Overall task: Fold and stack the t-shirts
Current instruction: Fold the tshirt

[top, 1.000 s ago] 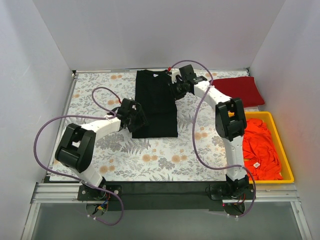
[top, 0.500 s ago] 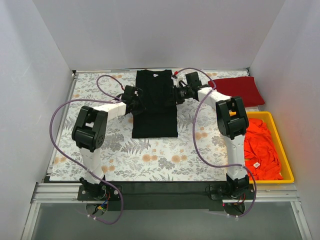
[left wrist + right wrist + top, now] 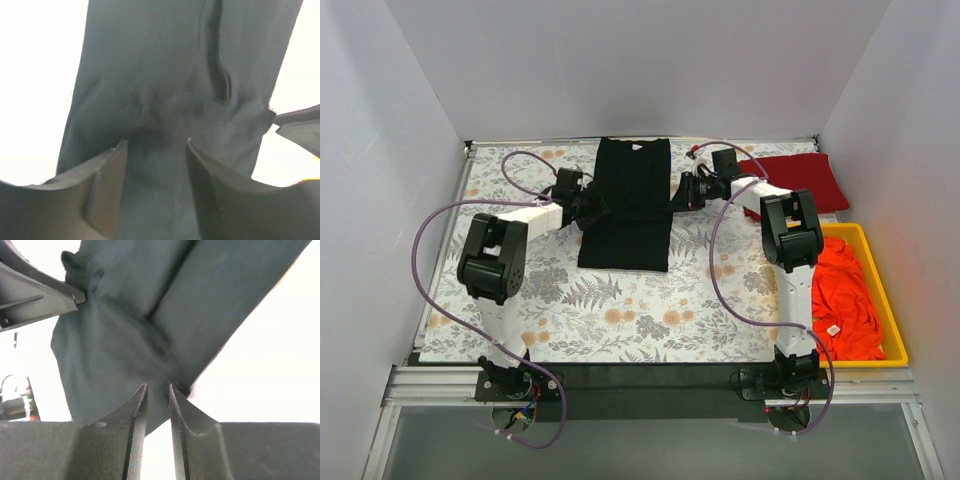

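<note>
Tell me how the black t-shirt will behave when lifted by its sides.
Likely floppy: the black t-shirt puckers into creases at the right pincer. Probably light, being thin cloth lying flat. Lifted by its sides, its middle would probably sag.

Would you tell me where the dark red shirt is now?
In the top view, the dark red shirt lies far right, just behind the yellow bin.

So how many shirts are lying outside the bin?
2: the black t-shirt lies far centre; the dark red t-shirt sits folded at far right. One might hide another underneath.
</note>
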Action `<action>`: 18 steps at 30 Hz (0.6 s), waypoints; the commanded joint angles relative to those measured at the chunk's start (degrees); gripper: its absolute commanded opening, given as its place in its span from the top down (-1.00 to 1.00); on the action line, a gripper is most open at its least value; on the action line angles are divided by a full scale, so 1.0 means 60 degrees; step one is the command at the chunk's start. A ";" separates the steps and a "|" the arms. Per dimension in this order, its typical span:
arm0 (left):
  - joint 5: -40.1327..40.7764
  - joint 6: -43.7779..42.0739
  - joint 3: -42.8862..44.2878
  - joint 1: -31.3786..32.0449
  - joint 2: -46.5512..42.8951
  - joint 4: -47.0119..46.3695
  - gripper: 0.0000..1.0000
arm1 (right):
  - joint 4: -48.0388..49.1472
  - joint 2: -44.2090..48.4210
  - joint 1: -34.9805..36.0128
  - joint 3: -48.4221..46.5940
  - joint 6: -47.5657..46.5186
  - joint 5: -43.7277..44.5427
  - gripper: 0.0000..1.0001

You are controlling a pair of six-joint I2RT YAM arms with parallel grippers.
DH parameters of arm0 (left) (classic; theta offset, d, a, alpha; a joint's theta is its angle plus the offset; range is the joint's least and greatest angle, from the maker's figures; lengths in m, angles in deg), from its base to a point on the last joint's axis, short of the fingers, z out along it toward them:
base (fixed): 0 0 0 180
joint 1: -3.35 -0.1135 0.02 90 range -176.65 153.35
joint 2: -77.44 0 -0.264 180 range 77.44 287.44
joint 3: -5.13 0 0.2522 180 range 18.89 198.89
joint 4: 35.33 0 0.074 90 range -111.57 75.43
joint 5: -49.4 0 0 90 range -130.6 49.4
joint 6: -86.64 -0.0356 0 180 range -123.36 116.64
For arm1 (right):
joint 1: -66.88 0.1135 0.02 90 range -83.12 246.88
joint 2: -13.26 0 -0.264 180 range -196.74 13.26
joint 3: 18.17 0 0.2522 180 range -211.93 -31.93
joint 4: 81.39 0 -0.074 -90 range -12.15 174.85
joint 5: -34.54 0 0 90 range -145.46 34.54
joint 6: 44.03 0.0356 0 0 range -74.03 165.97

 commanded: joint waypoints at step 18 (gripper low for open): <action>0.0088 0.0684 -0.4357 -0.0028 -0.3641 0.0107 0.71 | 0.3287 0.2025 0.2802 0.4066 0.2039 -0.1416 0.47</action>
